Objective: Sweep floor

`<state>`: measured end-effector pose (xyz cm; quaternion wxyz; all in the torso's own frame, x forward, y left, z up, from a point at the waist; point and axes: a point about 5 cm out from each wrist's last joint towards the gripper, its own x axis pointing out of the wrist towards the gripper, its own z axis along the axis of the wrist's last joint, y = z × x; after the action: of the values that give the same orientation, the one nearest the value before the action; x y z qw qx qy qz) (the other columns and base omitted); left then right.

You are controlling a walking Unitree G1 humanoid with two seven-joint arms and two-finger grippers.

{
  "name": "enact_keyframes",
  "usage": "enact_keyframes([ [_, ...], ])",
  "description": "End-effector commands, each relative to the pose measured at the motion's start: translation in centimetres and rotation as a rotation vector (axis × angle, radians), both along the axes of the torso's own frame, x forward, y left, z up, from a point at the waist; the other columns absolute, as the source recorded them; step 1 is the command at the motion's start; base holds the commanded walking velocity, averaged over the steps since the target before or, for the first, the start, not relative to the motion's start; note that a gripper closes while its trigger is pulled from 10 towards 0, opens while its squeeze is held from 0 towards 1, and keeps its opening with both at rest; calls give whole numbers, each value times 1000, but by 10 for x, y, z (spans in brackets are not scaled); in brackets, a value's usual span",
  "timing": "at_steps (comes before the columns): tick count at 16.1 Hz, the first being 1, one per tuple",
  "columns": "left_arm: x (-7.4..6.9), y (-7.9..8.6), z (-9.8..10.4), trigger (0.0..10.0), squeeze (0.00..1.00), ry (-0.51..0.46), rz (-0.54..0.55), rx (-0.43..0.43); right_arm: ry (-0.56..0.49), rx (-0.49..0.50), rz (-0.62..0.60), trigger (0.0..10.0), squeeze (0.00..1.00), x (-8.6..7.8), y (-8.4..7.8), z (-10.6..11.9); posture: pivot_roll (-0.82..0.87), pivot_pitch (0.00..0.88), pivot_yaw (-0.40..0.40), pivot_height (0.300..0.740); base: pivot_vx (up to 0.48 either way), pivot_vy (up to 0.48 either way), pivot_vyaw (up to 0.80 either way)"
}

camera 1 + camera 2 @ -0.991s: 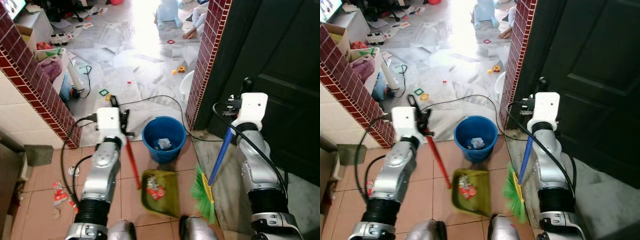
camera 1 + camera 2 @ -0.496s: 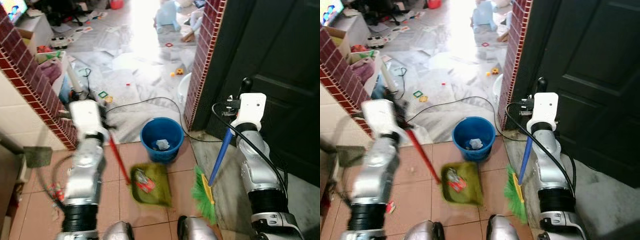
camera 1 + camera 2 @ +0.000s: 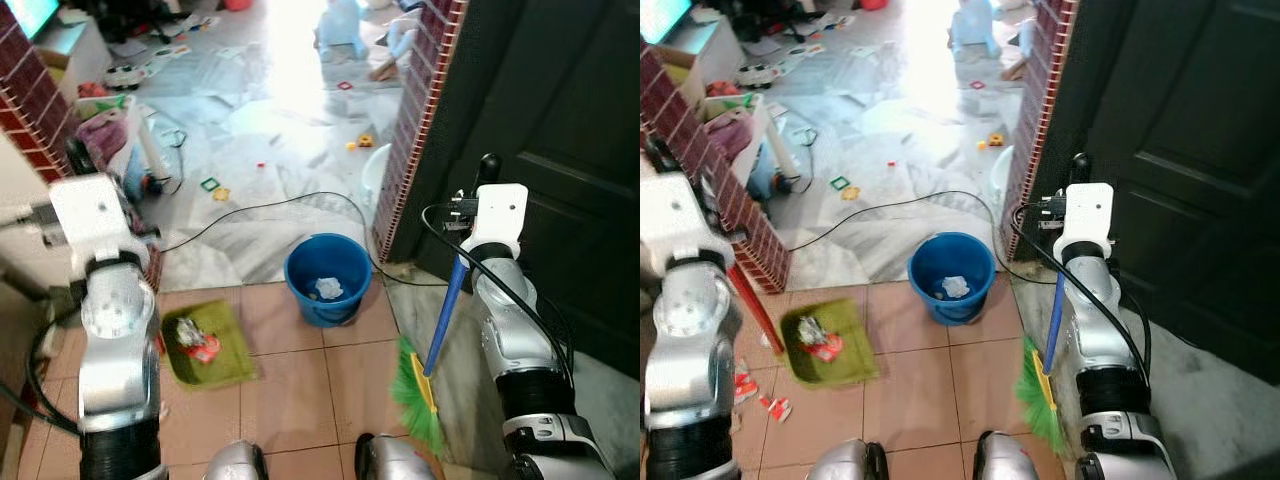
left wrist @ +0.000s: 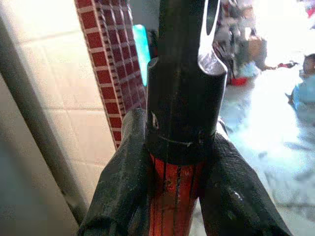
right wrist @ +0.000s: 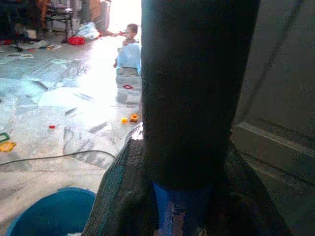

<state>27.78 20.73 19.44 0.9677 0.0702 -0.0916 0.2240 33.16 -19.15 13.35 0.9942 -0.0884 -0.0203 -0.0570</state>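
Tiled floor (image 3: 910, 390) | one bucket (image 3: 952, 275) | one dustpan (image 3: 825, 345) | one broom (image 3: 1045, 375)

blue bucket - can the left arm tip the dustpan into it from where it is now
Probably not yet. The left gripper is shut on the red handle, and the green dustpan is held up off the tiles well to the left of the blue bucket. Bare floor lies between them, so nothing blocks a swing back.

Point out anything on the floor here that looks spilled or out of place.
Red and white scraps lie loose on the tiles beside the dustpan, not swept in yet. A black cable trails across the floor behind the bucket. Small toys are scattered farther back. The dustpan's litter has not spilled.
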Motion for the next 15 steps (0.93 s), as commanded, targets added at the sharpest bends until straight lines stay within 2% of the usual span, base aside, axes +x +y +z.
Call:
enact_keyframes([
  [1, 1, -3, 41, 10000, 0, -168, -15, 42, -35, -11, 31, 10000, 0, 5, 6, 8, -61, 48, -8, 740, 0, 0, 0],
  [3, 14, -5, 66, 10000, 0, -250, -40, 50, -38, -8, 41, 10000, 0, 8, 10, 8, -60, 47, -6, 740, 0, 0, 0],
  [4, 18, -6, 73, 10000, 0, -273, -55, 50, -40, -7, 40, 10000, 0, 7, 10, 8, -66, 46, -2, 740, 0, 0, 0],
  [8, 35, -11, 91, 10000, 0, -344, -78, 24, -43, -3, 31, 10000, 0, 4, 8, 7, -83, 49, 8, 740, 0, 0, 0],
  [11, 50, -28, 102, 10000, 0, -401, -175, -14, -40, 4, 33, 10000, 0, 3, 9, 5, -95, 55, 10, 740, 0, 0, 0],
  [15, 58, -37, 114, 10000, 0, -454, -200, -44, -38, 1, 32, 10000, 0, 2, 8, 4, -99, 61, 13, 740, 0, 0, 0],
])
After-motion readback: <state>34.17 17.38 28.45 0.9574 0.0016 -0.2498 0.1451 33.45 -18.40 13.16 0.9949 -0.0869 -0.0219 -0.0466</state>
